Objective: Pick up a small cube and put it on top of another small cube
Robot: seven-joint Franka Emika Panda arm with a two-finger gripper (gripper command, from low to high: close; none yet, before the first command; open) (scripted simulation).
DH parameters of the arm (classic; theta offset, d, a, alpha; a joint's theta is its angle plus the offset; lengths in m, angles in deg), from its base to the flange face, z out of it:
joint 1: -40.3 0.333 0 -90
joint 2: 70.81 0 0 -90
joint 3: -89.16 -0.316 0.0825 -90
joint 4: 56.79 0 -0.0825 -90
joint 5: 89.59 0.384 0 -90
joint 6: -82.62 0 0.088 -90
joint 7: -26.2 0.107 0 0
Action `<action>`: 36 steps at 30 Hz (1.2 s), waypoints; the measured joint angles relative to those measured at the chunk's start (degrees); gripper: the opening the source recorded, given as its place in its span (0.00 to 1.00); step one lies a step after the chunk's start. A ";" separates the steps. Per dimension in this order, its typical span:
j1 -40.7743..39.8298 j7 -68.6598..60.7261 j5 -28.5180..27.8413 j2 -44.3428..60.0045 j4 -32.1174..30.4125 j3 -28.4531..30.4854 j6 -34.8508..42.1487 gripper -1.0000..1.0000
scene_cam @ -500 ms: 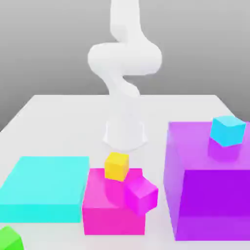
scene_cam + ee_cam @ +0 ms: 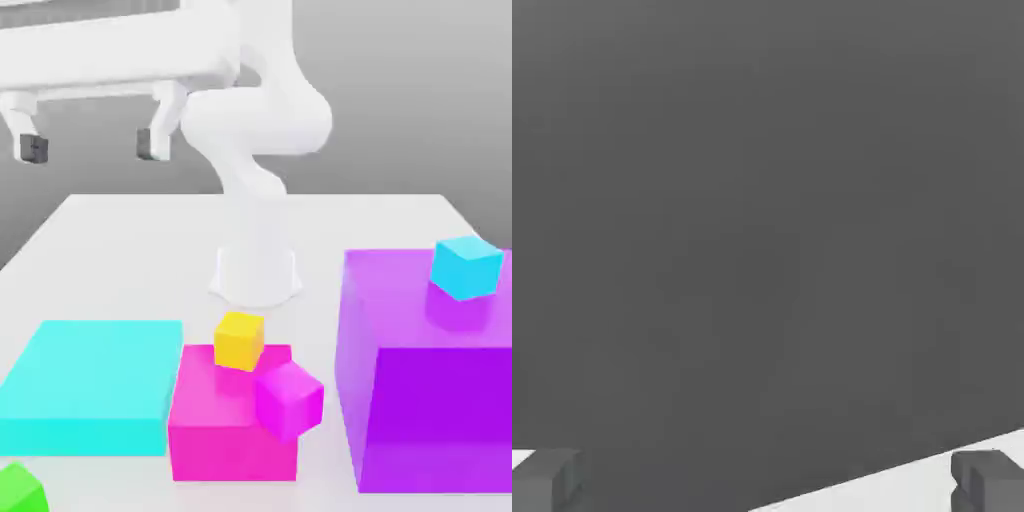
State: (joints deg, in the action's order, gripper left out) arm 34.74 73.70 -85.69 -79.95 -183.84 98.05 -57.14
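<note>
With its jaws spread wide and empty, the gripper hangs high at ten o'clock, far from the small green cube at seven o'clock, risking a long, misaligned descent.

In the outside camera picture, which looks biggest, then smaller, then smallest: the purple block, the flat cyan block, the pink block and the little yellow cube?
1. purple block
2. flat cyan block
3. pink block
4. little yellow cube

The purple block sits near the camera, which may exaggerate its size.
</note>
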 joint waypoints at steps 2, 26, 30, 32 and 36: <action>-1.11 -0.09 0.83 4.18 0.54 0.92 -0.89 0.50; -11.48 -2.35 9.25 42.85 6.35 1.61 -13.63 0.00; -10.74 -1.50 8.04 39.43 5.57 2.63 -11.00 0.00; -9.81 -0.87 6.58 35.50 4.58 3.55 -8.12 0.00; -6.12 -6.45 1.56 27.09 0.20 1.14 -4.65 0.00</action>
State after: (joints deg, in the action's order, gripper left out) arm 28.62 67.25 -84.13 -52.86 -183.64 99.20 -61.80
